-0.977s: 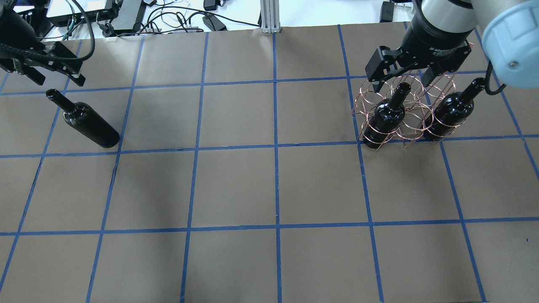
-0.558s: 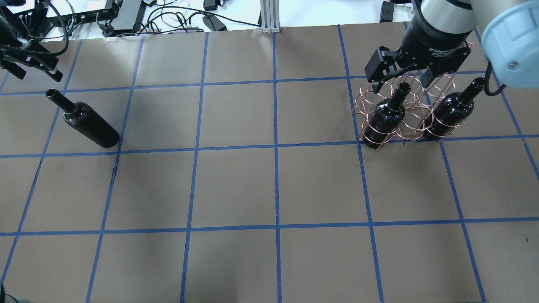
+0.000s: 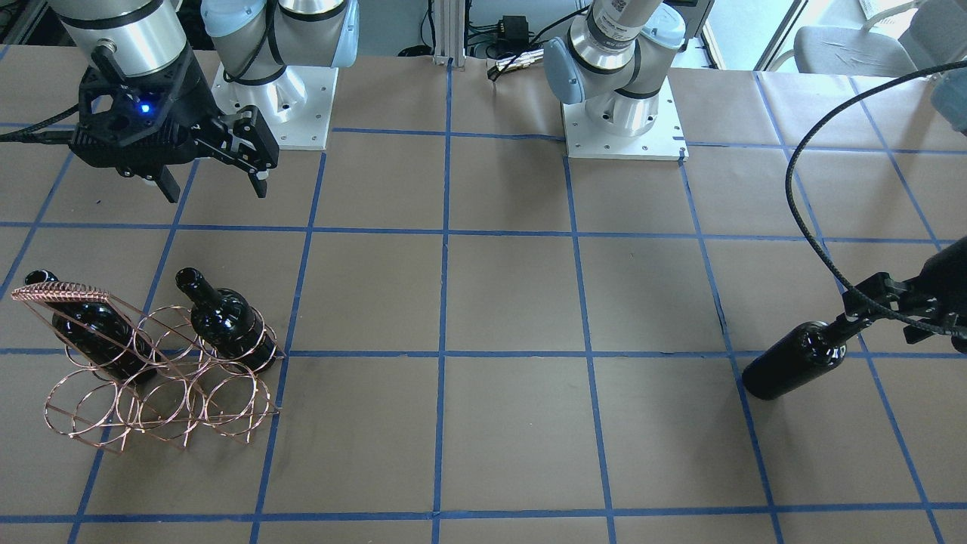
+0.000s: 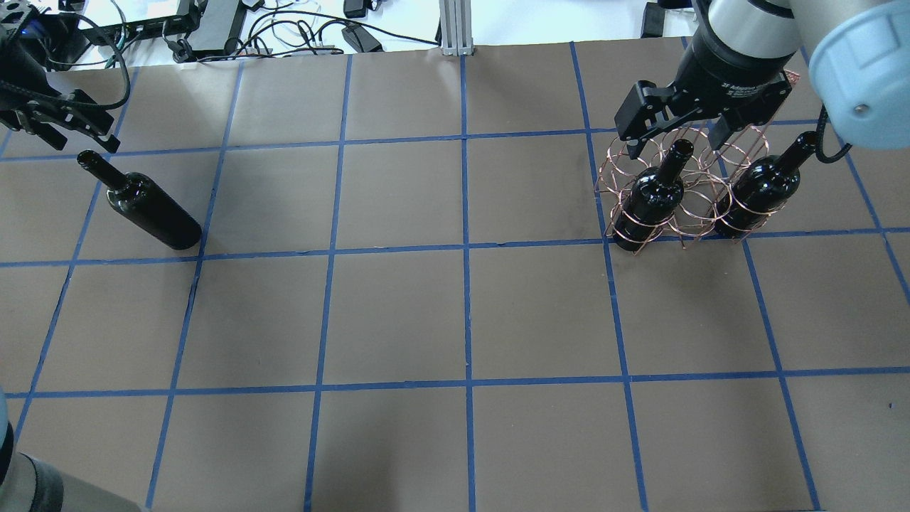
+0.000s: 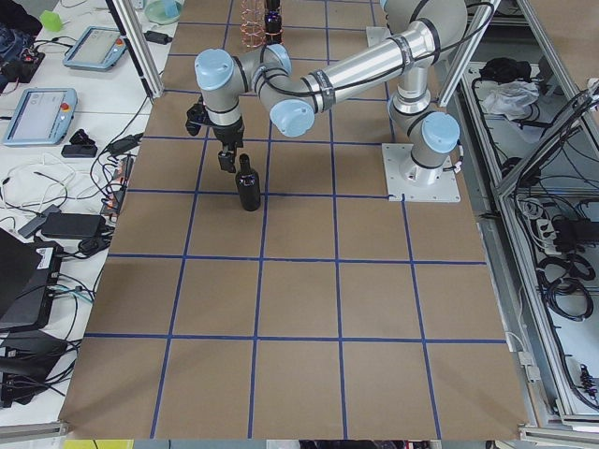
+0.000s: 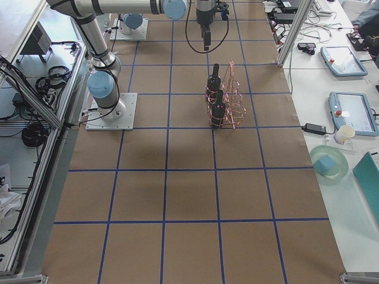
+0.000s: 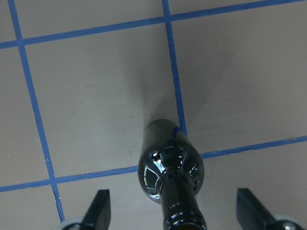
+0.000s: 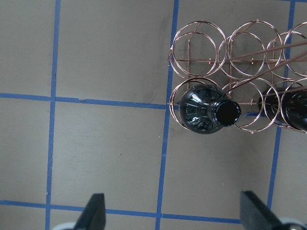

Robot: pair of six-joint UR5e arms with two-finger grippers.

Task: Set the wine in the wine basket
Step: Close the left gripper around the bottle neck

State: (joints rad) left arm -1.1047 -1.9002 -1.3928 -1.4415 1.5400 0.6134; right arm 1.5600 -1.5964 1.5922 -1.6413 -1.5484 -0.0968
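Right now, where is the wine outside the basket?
Overhead view: the wine stands upright at the table's left side, directly under the open left end effector, far from the wine basket.

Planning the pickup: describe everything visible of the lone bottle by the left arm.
The lone bottle is glossy near-black glass, unlabelled, with slim neck and open mouth. It stands upright on the brown table, base at a blue tape crossing, far from the wire basket. The left tool hangs open above it, fingers either side of the neck, not touching.
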